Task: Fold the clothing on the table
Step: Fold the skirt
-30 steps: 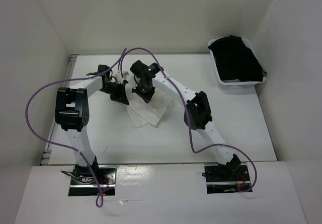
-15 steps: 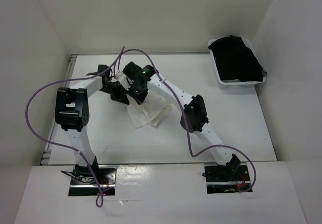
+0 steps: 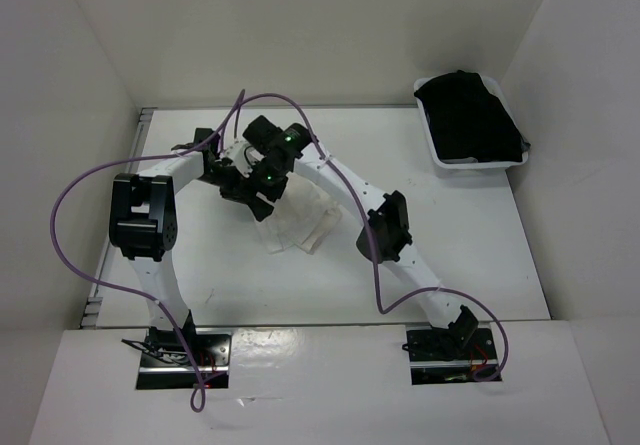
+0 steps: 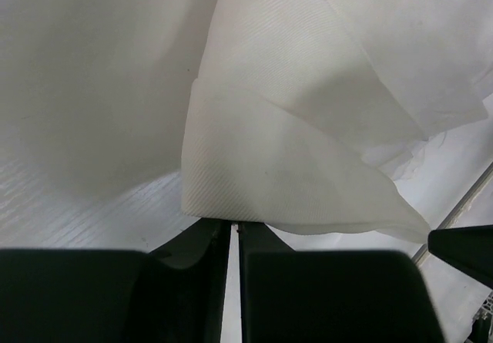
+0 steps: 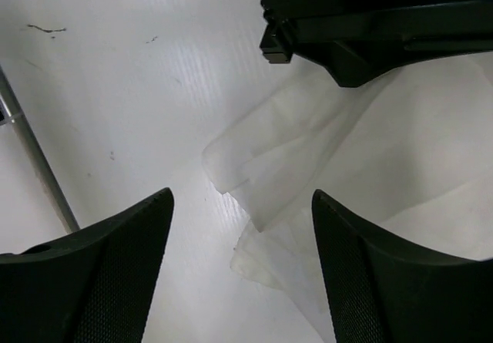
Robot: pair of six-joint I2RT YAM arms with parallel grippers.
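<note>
The clothing (image 3: 300, 221) is a thin white skirt lying partly folded on the table (image 3: 450, 235), just right of both grippers. My left gripper (image 3: 238, 183) is low at the skirt's left edge. In the left wrist view its jaws (image 4: 234, 223) are closed to a thin slit, with a folded corner of the clothing (image 4: 285, 173) meeting the tips. My right gripper (image 3: 262, 183) hovers right beside it. In the right wrist view it (image 5: 241, 196) stands wide open above the layered clothing (image 5: 308, 150), holding nothing. The left gripper's black body (image 5: 370, 27) shows at the top.
A small white bin (image 3: 440, 161) holding a black garment (image 3: 470, 115) stands at the table's far right corner. A thin metal rail (image 3: 110, 255) runs along the table's left edge, close to the grippers. White walls enclose the table. Purple cables loop over both arms.
My right gripper has opened and let go of the clothing after carrying it left toward the left gripper. The fabric now lies folded over. The left gripper has stayed put.
</note>
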